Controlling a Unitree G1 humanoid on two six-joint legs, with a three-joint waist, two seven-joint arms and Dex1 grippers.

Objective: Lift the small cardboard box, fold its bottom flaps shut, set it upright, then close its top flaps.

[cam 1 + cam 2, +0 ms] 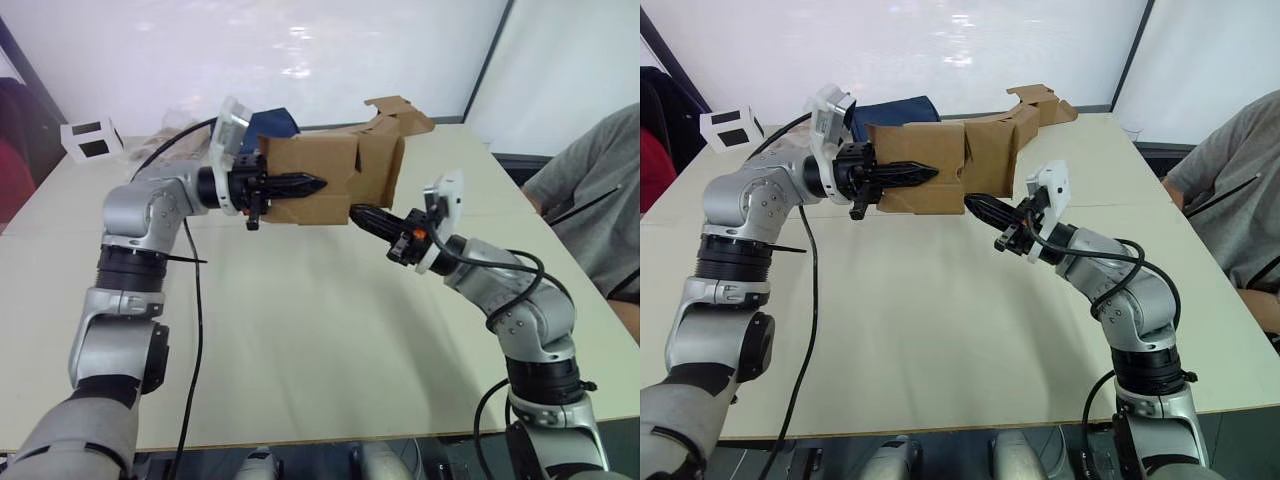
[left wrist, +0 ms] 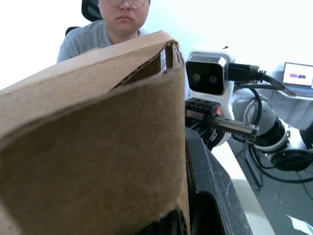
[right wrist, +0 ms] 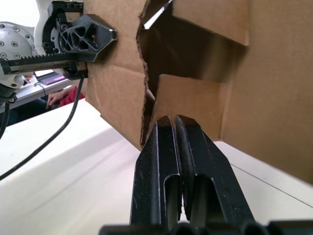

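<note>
Left eye view shows the small cardboard box (image 1: 325, 180) held in the air above the far half of the table (image 1: 330, 330), clear of its surface. The left tool (image 1: 300, 185) has its two black fingers clamped on a side wall of the box, one finger lying along the outside face; the left wrist view has the cardboard wall running along a finger. The right tool (image 1: 368, 217) points up at the box's lower corner from the robot's right; in the right wrist view its fingers (image 3: 168, 161) are pressed together with nothing between them, the tips just at the open end, where the bottom flaps (image 3: 188, 100) hang partly folded and a gap still shows between them. Behind the box a separate piece of cardboard lies near the table's far edge.

By my judgement the lift is done and the fold of the bottom flaps is in hand, not finished. The next move calls for the closed right tool to push a loose flap inward and flat across the opening while the left grip keeps the box steady; too hard a shove could twist the box in that grip.

A small white-and-black box (image 1: 90, 137) sits near the far left corner. No brand, label or writing can be read on anything
</note>
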